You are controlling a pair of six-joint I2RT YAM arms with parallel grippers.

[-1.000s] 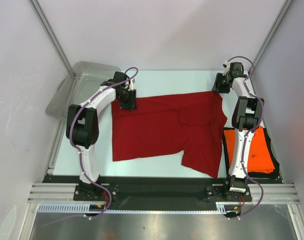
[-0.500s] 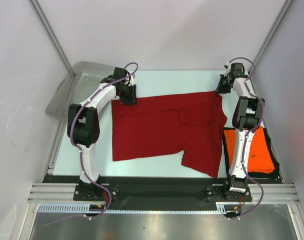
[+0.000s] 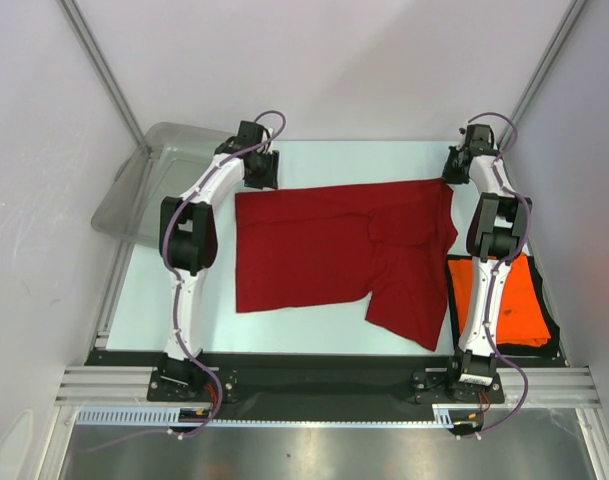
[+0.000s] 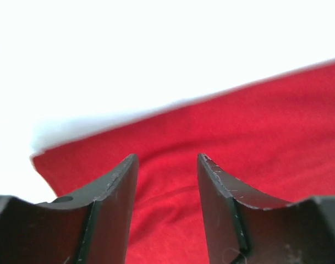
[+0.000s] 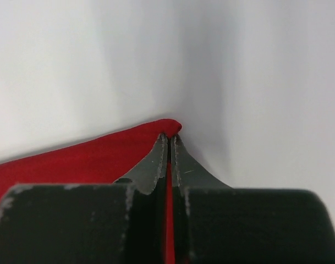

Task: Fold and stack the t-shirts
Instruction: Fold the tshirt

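Observation:
The dark red t-shirt (image 3: 334, 245) lies spread flat on the white table, partly folded at its right side. My left gripper (image 3: 261, 170) is open at the shirt's far left corner; in the left wrist view its jaws (image 4: 167, 157) stand apart over the red cloth (image 4: 266, 126), gripping nothing. My right gripper (image 3: 453, 168) is shut on the shirt's far right corner; the right wrist view shows red cloth (image 5: 73, 159) pinched between the closed jaws (image 5: 170, 135). The bright orange t-shirt (image 3: 529, 300) lies folded at the right, beside the right arm.
A translucent grey plastic tub (image 3: 154, 175) stands at the far left, partly over the table's corner. Grey walls close in on both sides and behind. The arm bases sit at the near edge.
The red shirt has slid to the right. My left gripper has moved farther back to the shirt's far left corner. My right gripper has moved slightly back and right with the corner.

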